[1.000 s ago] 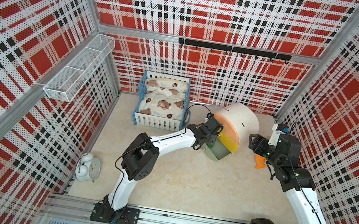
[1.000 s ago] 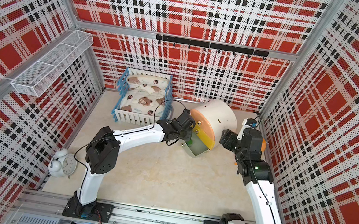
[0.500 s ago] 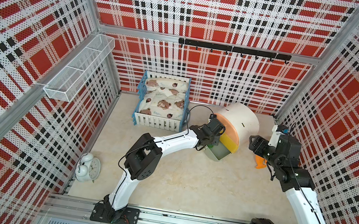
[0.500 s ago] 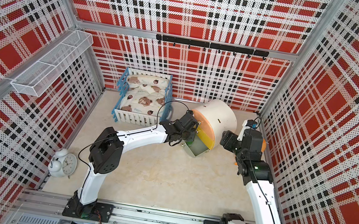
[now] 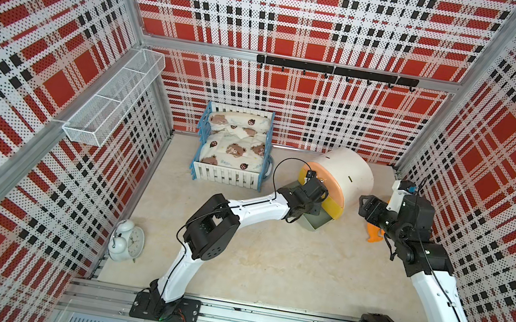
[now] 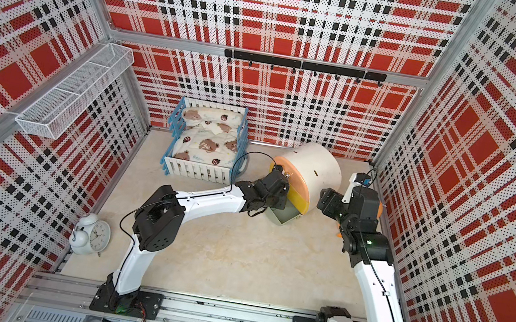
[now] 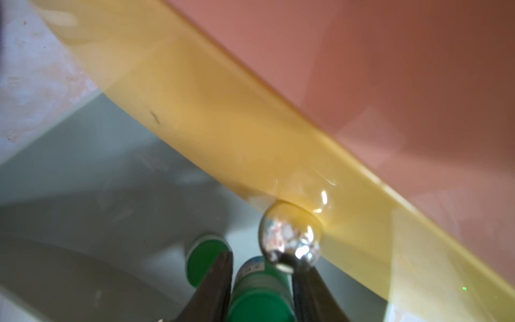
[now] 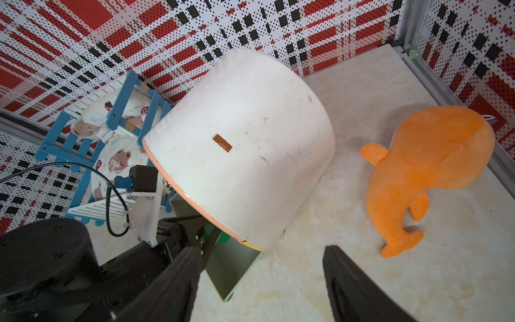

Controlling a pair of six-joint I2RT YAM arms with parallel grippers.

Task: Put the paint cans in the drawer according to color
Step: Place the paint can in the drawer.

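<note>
Cabinet (image 5: 343,172), round and white, lies on its side with its orange and yellow drawer fronts shut and its grey-green drawer (image 5: 315,223) pulled out at the bottom. One green-capped paint can (image 7: 202,259) sits inside that drawer. A blue-and-white doll bed (image 5: 233,150) beside the cabinet holds bear-printed bedding.

The cabinet stands on a pale marbled worktop (image 5: 268,262), boxed in by red, black and white plaid pegboard walls. An orange soft toy (image 8: 429,172) lies on the cabinet's far side from the bed, and a white alarm clock (image 5: 125,246) stands well apart from the cabinet.

My left claw (image 7: 262,276) is narrow, clamped on a second green paint can (image 7: 259,295) over the open drawer. It is just beside the can lying there and close by the silver knob (image 7: 289,239) on the yellow front. Whether the held can touches the drawer floor I cannot tell. My right claw (image 8: 260,251) stands wide, gripping nothing, near the cabinet's curved wall.
</note>
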